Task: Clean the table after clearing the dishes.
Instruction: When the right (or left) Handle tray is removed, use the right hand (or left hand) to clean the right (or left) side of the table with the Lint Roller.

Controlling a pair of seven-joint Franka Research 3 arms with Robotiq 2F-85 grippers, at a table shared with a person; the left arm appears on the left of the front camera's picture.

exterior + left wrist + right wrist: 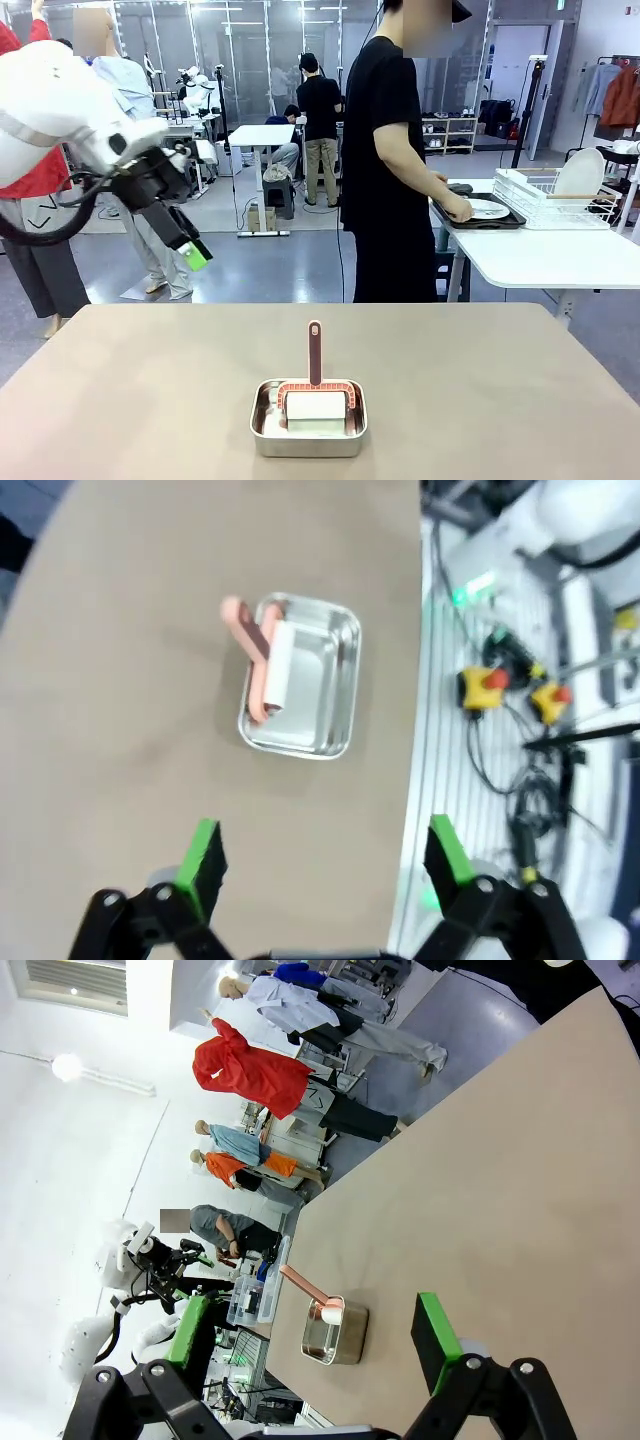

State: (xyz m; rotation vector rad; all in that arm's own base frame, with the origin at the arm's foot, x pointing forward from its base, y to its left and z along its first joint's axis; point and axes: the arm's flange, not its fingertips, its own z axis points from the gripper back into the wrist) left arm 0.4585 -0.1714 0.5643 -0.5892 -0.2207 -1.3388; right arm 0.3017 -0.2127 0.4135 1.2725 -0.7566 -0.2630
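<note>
The beige table [120, 380] is carrying a steel pan [308, 437] with a pink-handled roller [315, 385]. Beyond it, a person is setting the dishes [490, 209] on a white side table [540, 255]. The left gripper [325, 852] and right gripper [315, 1335] are hovering, jaws apart, with the pan ahead of both. Clearing appears done; the next move calls for descending onto the handle.

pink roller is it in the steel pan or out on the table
In the pan: the roller sits inside the steel pan, with its handle sticking up past the far rim.
</note>
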